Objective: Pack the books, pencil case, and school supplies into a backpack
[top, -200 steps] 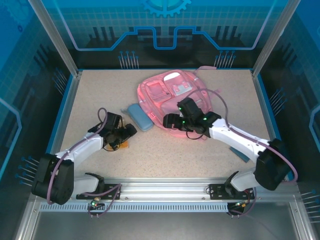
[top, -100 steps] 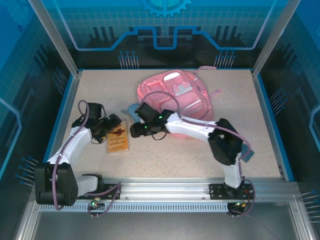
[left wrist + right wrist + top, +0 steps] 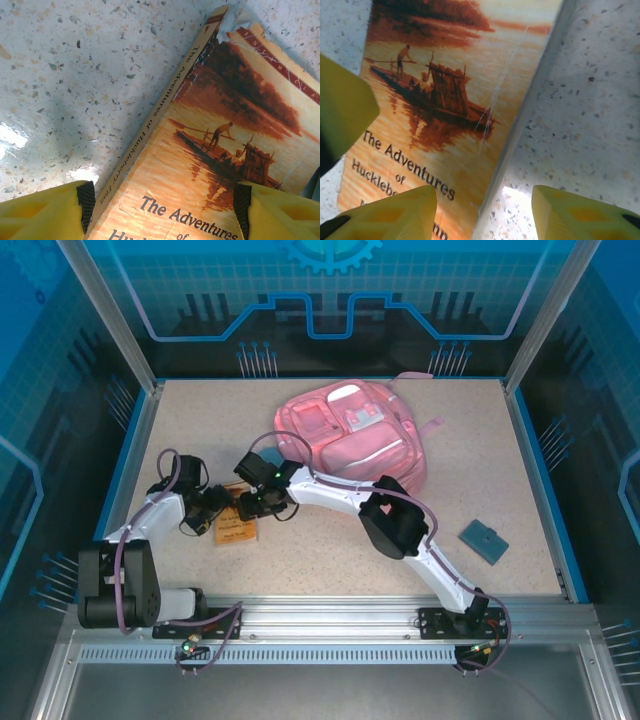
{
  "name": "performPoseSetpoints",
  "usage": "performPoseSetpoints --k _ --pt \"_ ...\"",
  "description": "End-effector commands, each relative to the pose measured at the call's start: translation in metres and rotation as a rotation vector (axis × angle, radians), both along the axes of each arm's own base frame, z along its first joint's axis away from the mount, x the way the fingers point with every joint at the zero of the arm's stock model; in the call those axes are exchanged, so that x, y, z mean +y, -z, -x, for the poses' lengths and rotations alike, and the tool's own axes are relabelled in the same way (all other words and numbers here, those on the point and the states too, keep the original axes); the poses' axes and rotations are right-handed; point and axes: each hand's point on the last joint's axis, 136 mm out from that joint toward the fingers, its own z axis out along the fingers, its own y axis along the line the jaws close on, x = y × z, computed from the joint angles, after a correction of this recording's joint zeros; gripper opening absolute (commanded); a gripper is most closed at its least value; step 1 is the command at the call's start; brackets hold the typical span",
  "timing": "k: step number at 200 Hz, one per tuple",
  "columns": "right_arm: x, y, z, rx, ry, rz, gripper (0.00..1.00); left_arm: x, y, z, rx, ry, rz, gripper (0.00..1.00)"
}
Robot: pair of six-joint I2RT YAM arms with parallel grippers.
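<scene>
A tan-orange book [image 3: 236, 530] with a dark raft picture lies flat on the table, left of centre. My left gripper [image 3: 208, 518] is at its left side. In the left wrist view its jaws [image 3: 162, 212] are open, with the book's [image 3: 210, 150] spine beside the left pad and the right finger above the cover. My right gripper [image 3: 250, 508] reaches across from the right. It is open [image 3: 485, 215] and straddles the book's [image 3: 445, 100] long edge. The pink backpack [image 3: 350, 435] lies behind. A navy book [image 3: 484, 540] lies at the right. The pencil case is partly hidden under the right arm.
The right arm [image 3: 390, 525] stretches diagonally across the middle of the table, over the backpack's near edge. The left gripper's yellow finger [image 3: 345, 110] shows close by in the right wrist view. Speckled table surface [image 3: 320, 550] lies bare in front of the book.
The right arm has swung left from the backpack to the tan-orange book, uncovering the navy book. The left gripper has moved back from over the book to its left side. Both jaws have narrowed.
</scene>
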Motion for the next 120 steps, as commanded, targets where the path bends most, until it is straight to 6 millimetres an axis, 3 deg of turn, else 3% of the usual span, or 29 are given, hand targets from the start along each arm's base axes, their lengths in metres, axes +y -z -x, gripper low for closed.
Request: performPoseSetpoints --k 1,29,58,61,85,120 --pt "-0.009 0.02 0.012 0.056 -0.035 0.076 0.52 0.001 -0.001 0.001 -0.009 0.014 0.0 0.75" --pt "-0.03 0.035 0.022 0.083 -0.055 0.16 0.48 0.002 -0.006 0.003 -0.016 0.019 -0.008 0.75" --pt "-0.068 0.044 0.037 0.08 -0.07 0.258 0.45 -0.006 -0.016 0.007 -0.026 0.052 0.026 0.75" --pt "-0.071 0.034 0.037 0.065 -0.07 0.252 0.45 -0.007 -0.017 0.007 -0.027 0.059 0.03 0.75" --pt "-0.099 0.023 0.043 0.03 -0.071 0.286 0.44 -0.02 -0.027 0.01 -0.05 0.092 0.091 0.73" --pt "-0.092 -0.006 0.042 0.036 -0.071 0.148 0.49 -0.047 -0.027 0.021 -0.061 0.131 0.214 0.69"
